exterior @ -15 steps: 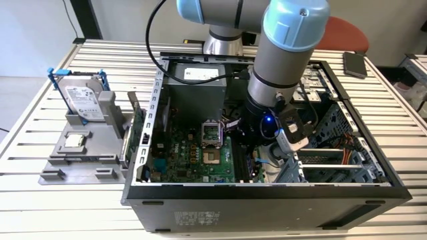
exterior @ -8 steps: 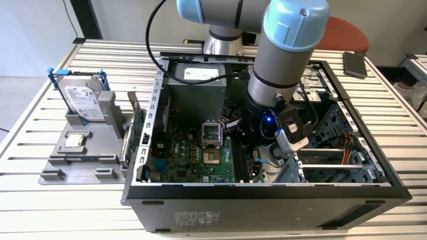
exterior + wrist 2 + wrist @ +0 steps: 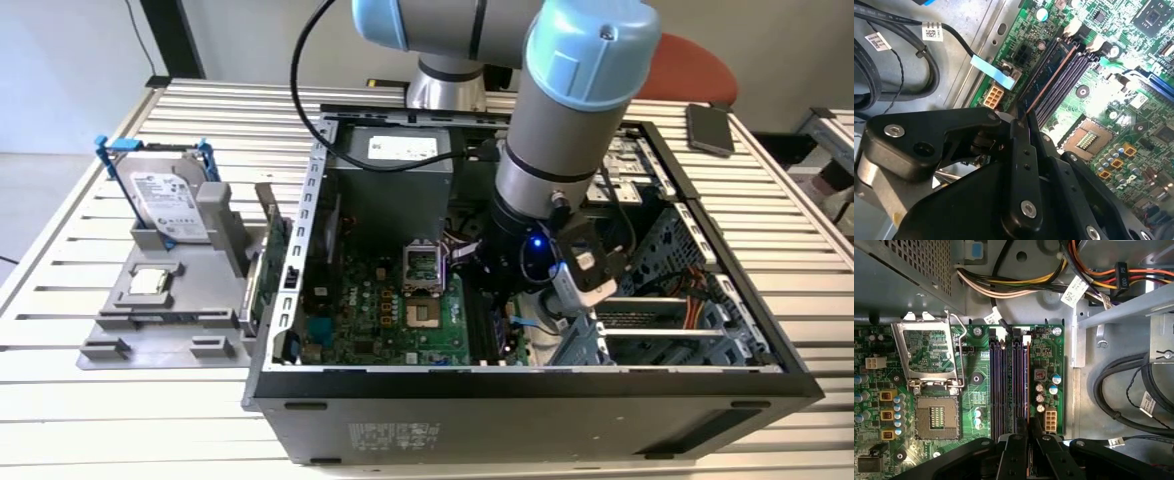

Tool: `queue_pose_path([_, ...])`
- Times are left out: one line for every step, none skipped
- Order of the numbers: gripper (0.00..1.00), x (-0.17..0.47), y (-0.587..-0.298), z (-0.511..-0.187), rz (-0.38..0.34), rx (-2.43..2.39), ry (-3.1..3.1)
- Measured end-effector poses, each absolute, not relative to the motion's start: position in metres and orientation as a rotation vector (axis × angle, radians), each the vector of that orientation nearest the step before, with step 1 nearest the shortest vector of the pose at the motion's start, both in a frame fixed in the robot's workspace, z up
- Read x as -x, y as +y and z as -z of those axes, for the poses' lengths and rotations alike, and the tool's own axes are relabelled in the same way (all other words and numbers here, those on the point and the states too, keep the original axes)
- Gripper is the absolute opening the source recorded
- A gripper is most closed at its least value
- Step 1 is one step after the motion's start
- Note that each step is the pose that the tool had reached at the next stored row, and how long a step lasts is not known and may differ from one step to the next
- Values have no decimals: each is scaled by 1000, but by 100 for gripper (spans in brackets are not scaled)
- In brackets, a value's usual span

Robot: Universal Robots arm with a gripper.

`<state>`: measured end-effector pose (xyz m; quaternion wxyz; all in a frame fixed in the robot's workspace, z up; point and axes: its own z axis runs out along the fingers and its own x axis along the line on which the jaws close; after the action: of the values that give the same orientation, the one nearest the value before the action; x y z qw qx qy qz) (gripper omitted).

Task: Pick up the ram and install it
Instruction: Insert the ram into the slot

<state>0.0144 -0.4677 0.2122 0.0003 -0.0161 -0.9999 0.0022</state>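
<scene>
You see the gripper [image 3: 1026, 117] with its fingers pinched on the ram [image 3: 1046, 70], which sits in the slot nearest the green board's [image 3: 1049, 355] edge, cables [image 3: 1124, 390] beside.

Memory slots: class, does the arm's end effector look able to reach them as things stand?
Probably yes. In the first wrist view the end effector hangs right at one end of the memory slots, and no cable or bracket lies across them.

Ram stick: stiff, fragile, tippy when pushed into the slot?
The ram looks like a thin flat board, so probably stiff along its length but likely fragile under sideways bending. Standing on edge over the slots, gripped near one end by the gripper, it may tilt.
</scene>
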Motion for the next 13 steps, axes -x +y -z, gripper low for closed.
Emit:
queue_pose_path([0,-14,-468,-212,-6,50,-3141])
queue_pose_path([0,-14,-468,-212,-6,50,-3141])
queue_pose_path([0,-15,-468,-211,-5,50,-3141])
queue_pose_path([0,-14,-468,-211,-5,50,-3141])
queue_pose_path([0,-14,-468,-211,-5,50,-3141])
queue_pose_path([0,-14,-468,-211,-5,50,-3141])
queue_pose_path([0,-14,-468,-211,-5,50,-3141])
queue_pose_path([0,-14,-468,-211,-5,50,-3141])
queue_pose_path([100,-15,-468,-211,-3,50,-3141])
queue_pose_path([100,-15,-468,-211,-5,50,-3141])
queue_pose_path([100,-15,-468,-212,-11,50,-3141])
queue_pose_path([100,-15,-468,-216,-13,51,-3140])
queue_pose_path([100,-15,-468,-221,-13,52,-3140])
